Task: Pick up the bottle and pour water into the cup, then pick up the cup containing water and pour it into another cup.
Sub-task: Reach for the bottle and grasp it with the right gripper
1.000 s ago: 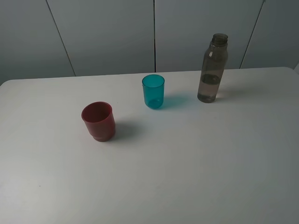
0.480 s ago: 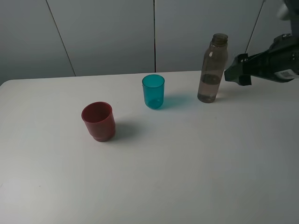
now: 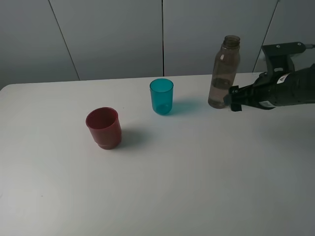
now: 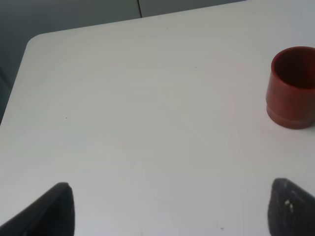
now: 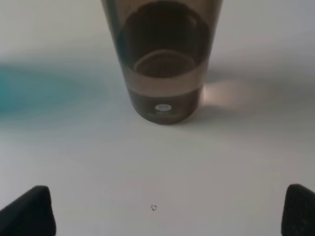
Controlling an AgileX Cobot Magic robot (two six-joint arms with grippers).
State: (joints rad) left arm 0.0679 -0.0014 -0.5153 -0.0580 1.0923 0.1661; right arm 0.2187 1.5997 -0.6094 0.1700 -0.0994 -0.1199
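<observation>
1. The smoky grey-brown bottle stands upright just ahead of the right gripper, in line with the gap between its fingers and not touched.
2. That gripper's jaws are spread wide and hold nothing.
3. The teal cup stands to the left of the bottle.
4. The dark red cup stands ahead of the left gripper, which is also spread and empty.
5. All three stand on the white table.

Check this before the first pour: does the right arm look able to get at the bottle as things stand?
Probably yes. The right gripper is open and faces the bottle low down, with only bare table between them; the teal cup stands well aside.
</observation>
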